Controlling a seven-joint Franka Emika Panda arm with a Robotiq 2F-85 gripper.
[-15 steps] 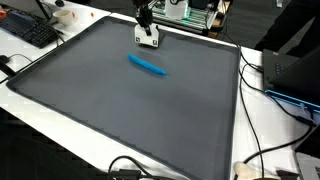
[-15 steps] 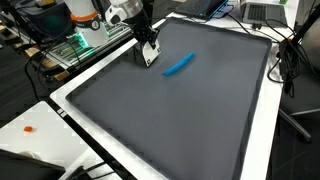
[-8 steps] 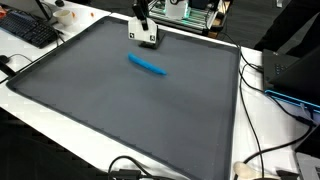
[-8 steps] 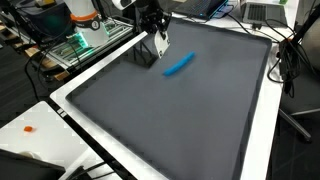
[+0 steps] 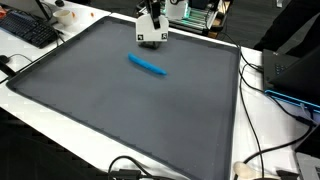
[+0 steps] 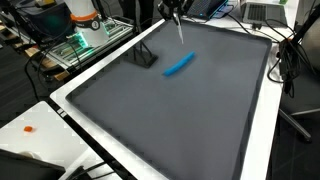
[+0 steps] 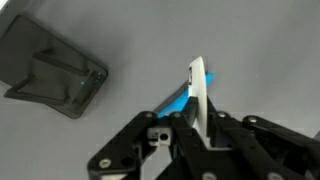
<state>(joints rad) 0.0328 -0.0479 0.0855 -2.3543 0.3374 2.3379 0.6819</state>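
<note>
The gripper [image 5: 151, 24] is clamped on a thin white plate [image 5: 151, 38], which hangs edge-down from its fingers, lifted above the far end of the grey mat [image 5: 120, 110]. A blue object [image 5: 148, 65] lies flat on the mat nearby, clear of the plate.

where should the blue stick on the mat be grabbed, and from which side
The blue stick is probably best gripped at its middle, from straight above, jaws across its narrow width: it lies flat on the grey mat, long and slim, nothing touching its long sides.
</note>
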